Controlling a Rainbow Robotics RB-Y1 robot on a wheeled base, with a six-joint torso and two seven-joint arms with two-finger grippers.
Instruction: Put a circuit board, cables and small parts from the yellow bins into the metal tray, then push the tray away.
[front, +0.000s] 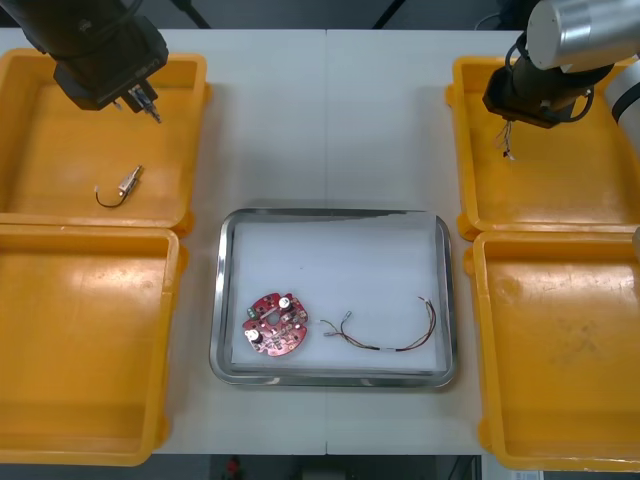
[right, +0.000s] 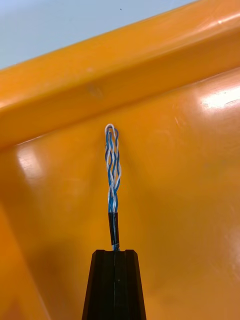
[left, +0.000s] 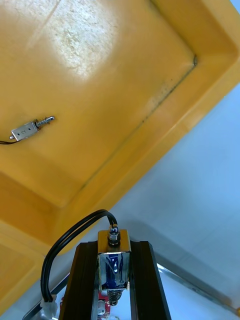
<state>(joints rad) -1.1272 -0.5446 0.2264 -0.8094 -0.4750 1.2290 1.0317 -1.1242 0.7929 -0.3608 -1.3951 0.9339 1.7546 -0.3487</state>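
So the left claw is up over the far-left yellow bin, the one at the far-left corner of the worktop. Its fingers are clamped on a small metal part, spread just by the width of it. A black cable loops off that part right beside one finger. The claw sits over the side of the bin that faces the middle of the worktop. A second small metal part with its own dark lead lies on that bin's floor, well apart from the claw.

The right claw is over the far-right yellow bin at the far-right corner. Its fingers are pinched together on the end of a twisted blue and white cable, which sticks out past the fingertips with the bin wall behind it.

The metal tray sits mid-worktop, closer to the near edge, between the bins and white inside. A round red circuit board lies in its near-left part. A thin cable lies beside it toward the near-right corner of the tray, not touching the board.
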